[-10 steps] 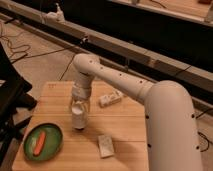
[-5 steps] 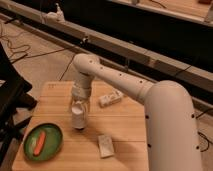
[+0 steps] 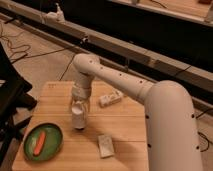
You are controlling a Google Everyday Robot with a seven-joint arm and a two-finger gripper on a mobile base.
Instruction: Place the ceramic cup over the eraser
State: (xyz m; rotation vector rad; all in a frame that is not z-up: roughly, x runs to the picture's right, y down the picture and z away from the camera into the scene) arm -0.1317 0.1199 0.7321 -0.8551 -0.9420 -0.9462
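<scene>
The ceramic cup (image 3: 79, 119) is a small pale tumbler standing on the wooden table (image 3: 125, 130), left of centre. My gripper (image 3: 80, 104) comes down at a slant from the white arm and sits right on the cup's top, touching it. The black eraser does not show anywhere; it is hidden or out of view.
A green plate (image 3: 55, 147) with an orange piece (image 3: 40, 141) lies at the front left. A flat white block (image 3: 105, 146) lies in front of the cup to the right. A long white multi-part bar (image 3: 111, 98) lies behind and right. A dark chair (image 3: 10, 100) stands at the left.
</scene>
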